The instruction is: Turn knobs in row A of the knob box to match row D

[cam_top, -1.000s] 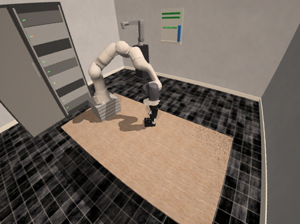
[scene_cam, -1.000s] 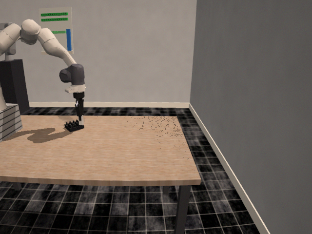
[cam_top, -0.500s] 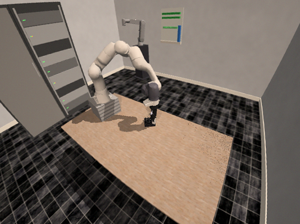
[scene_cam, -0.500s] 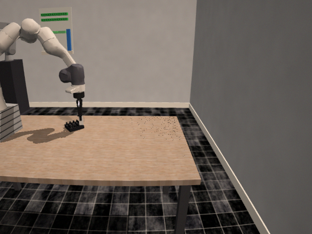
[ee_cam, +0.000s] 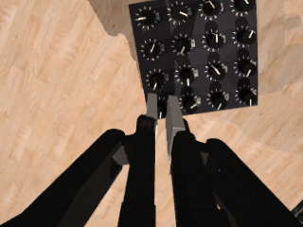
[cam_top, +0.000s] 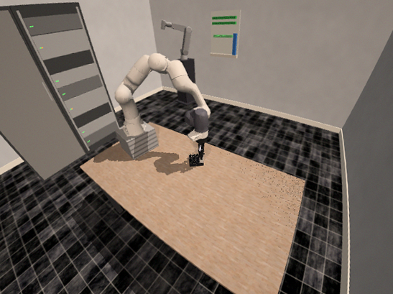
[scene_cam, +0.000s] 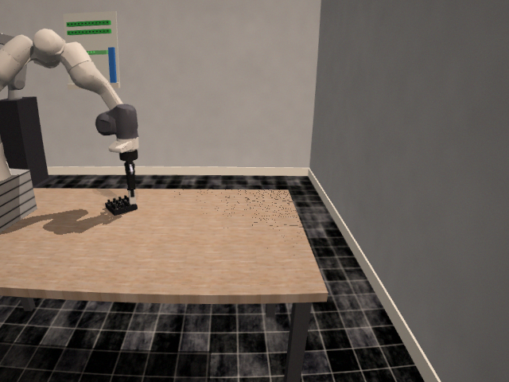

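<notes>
Pincer clamped on a corner knob

The black two-fingered pincer (ee_cam: pixel 161 109) grips a knob at the corner of the square black knob box (ee_cam: pixel 197 51), near the wooden table's (scene_cam: pixel 172 255) far left edge.

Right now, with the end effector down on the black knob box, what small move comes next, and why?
Probably a small wrist twist, end effector shut: its grey fingers pinch a corner knob of the black square knob box, so twisting turns it. That knob's white line is hidden, so direction is unclear.
</notes>
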Motion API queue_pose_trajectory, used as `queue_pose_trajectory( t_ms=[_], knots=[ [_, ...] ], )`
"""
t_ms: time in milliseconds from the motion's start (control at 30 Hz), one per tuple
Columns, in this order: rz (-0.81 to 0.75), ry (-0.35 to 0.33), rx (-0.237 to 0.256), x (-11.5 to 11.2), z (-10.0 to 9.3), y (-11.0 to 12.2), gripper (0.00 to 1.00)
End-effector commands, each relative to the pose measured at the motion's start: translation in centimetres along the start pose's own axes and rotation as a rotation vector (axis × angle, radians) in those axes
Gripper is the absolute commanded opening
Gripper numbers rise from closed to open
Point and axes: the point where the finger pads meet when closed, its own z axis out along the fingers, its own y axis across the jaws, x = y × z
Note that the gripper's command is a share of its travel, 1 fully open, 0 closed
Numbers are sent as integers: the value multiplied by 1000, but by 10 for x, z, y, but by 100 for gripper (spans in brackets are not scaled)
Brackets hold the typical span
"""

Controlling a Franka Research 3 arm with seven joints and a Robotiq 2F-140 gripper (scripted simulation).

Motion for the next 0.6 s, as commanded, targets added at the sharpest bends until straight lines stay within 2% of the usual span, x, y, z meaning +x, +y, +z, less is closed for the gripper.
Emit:
queue_pose_trajectory(
  t_ms=[0, 567],
  knots=[
    [-149, -12, 0, -1, 0, 1, 5],
    [-261, -12, 0, -1, 0, 1, 5]
  ],
)
